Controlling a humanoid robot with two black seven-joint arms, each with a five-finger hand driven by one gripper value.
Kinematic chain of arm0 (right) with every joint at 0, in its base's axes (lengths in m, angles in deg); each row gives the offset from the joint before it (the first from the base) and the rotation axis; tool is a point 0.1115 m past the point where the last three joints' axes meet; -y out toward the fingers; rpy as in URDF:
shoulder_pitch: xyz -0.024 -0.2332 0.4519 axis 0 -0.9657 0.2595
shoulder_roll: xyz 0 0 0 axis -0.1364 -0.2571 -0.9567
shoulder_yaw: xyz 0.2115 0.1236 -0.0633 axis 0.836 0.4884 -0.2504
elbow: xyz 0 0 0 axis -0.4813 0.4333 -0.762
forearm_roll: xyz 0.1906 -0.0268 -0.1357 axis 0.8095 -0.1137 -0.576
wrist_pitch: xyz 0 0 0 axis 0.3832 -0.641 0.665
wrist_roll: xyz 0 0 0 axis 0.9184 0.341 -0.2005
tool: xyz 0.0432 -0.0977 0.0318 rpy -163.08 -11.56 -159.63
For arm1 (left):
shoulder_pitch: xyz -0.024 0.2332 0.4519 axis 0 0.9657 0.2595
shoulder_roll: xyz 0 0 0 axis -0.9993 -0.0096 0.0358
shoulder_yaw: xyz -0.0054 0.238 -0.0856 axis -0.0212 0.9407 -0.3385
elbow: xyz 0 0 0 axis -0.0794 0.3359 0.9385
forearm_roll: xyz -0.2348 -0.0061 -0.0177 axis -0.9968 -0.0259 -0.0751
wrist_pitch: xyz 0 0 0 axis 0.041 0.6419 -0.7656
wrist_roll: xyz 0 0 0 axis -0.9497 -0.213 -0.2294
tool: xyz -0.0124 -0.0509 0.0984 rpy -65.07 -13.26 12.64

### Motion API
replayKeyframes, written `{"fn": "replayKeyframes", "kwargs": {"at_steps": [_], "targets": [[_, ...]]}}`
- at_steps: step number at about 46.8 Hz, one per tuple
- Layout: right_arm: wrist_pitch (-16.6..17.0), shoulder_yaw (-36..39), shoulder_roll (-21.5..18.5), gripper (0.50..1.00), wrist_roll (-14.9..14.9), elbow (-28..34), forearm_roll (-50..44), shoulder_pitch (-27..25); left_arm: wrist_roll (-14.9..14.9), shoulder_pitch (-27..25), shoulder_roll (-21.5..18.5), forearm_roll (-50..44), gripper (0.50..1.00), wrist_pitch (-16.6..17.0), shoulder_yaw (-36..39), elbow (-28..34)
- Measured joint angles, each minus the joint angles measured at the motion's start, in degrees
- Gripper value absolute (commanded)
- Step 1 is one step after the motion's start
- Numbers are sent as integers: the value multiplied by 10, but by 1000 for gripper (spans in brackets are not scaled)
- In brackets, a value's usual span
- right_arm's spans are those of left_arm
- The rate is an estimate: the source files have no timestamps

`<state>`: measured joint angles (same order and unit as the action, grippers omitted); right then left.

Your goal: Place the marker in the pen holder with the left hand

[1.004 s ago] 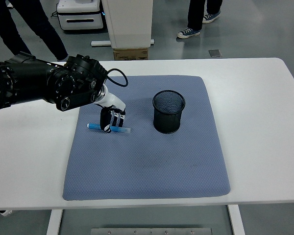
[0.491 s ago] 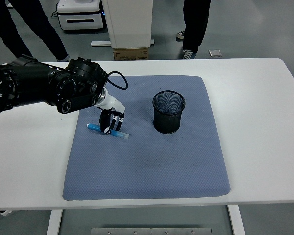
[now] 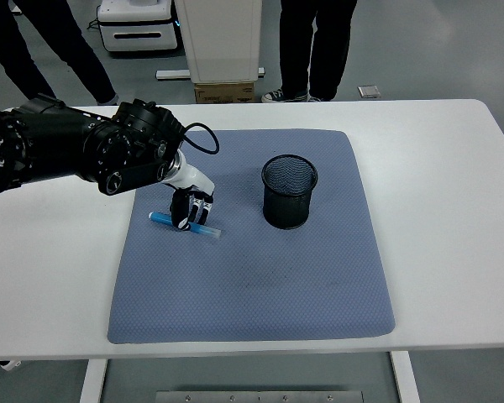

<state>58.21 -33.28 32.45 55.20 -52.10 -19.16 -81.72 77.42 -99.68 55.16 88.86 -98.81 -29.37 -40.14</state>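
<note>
A blue marker [image 3: 161,218] lies on the blue-grey mat [image 3: 252,277], left of the middle, its right end angled toward the near side. My left hand [image 3: 191,211] comes down on the marker's middle, fingers curled around it, while the marker still rests on the mat. The black mesh pen holder [image 3: 289,191] stands upright on the mat about a hand's width to the right of my hand, and nothing shows inside it. The right arm does not show.
The mat covers the centre of the white table [image 3: 445,210]. My bulky black left forearm [image 3: 67,155] reaches in over the table's left part. People's legs [image 3: 311,50], a white cabinet and a cardboard box stand beyond the far edge.
The marker's right end has swung slightly toward the near side under my left hand's fingers. My hand has settled a little lower. A person behind the table has walked left.
</note>
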Motion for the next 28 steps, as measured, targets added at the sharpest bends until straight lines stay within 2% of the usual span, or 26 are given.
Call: {"fn": "replayKeyframes", "kwargs": {"at_steps": [2, 7, 10, 17, 28], "targets": [[0, 0, 0, 1000, 0, 0, 0, 0, 0, 0, 0, 0, 613, 0, 0, 0], [0, 0, 0, 1000, 0, 0, 0, 0, 0, 0, 0, 0, 610, -1, 0, 1], [0, 0, 0, 1000, 0, 0, 0, 0, 0, 0, 0, 0, 593, -1, 0, 1], [0, 0, 0, 1000, 0, 0, 0, 0, 0, 0, 0, 0, 500, 0, 0, 1], [0, 0, 0, 1000, 0, 0, 0, 0, 0, 0, 0, 16, 500, -1, 1, 1]]}}
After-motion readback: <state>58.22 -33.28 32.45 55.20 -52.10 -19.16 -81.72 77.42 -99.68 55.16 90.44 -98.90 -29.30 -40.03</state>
